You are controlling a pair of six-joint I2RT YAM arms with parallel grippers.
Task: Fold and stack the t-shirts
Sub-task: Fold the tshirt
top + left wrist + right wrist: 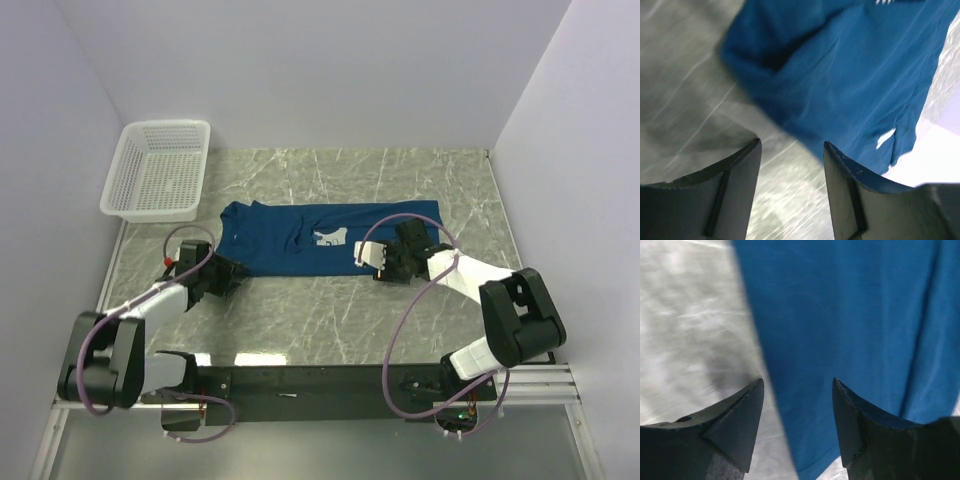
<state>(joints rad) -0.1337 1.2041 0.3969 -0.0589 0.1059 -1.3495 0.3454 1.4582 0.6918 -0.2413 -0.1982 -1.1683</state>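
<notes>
Left gripper (792, 146) stood open at the t-shirt's (290, 235) near left corner; right gripper (798, 382) hung open, empty, over its near right edge.

High rear camera takes in the whole table (330, 320); both wrist cameras stare down close, sharing the t-shirt (280, 245) with it.

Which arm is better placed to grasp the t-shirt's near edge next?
Probably right: the right gripper, open, straddles the edge of the t-shirt; the left gripper, also open, has mostly table between its fingers.
</notes>
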